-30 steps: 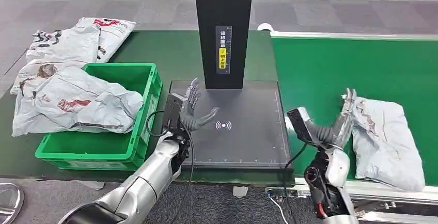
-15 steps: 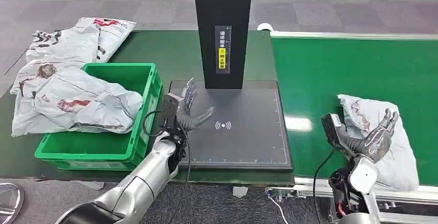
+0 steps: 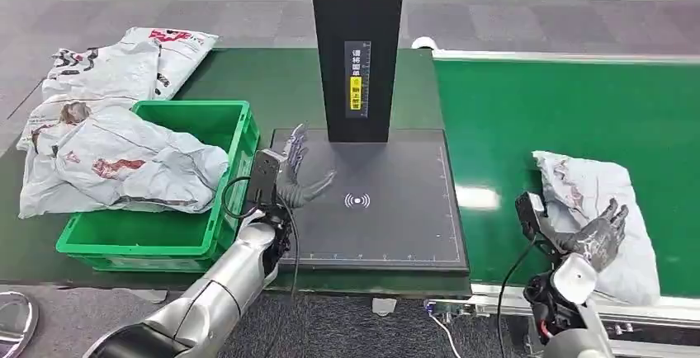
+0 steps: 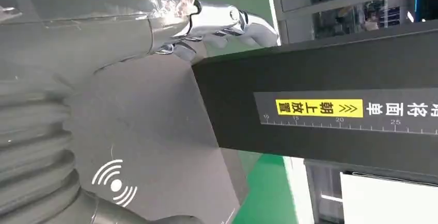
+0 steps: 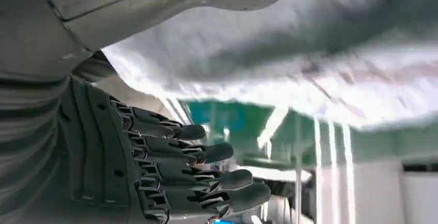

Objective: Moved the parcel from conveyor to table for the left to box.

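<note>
Grey parcel [image 3: 598, 218] under right hand [image 3: 596, 237], fingers apart, left hand [image 3: 293, 175] spread, label unreadable

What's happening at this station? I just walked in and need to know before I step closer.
A humanoid robot is working a parcel line. Its right hand is at the near edge of a grey parcel on the green conveyor, fingers extended, but the parcel has not been lifted. Its left hand hovers open over the black scanner table. Other parcels lie in and beside the green crate.
</note>
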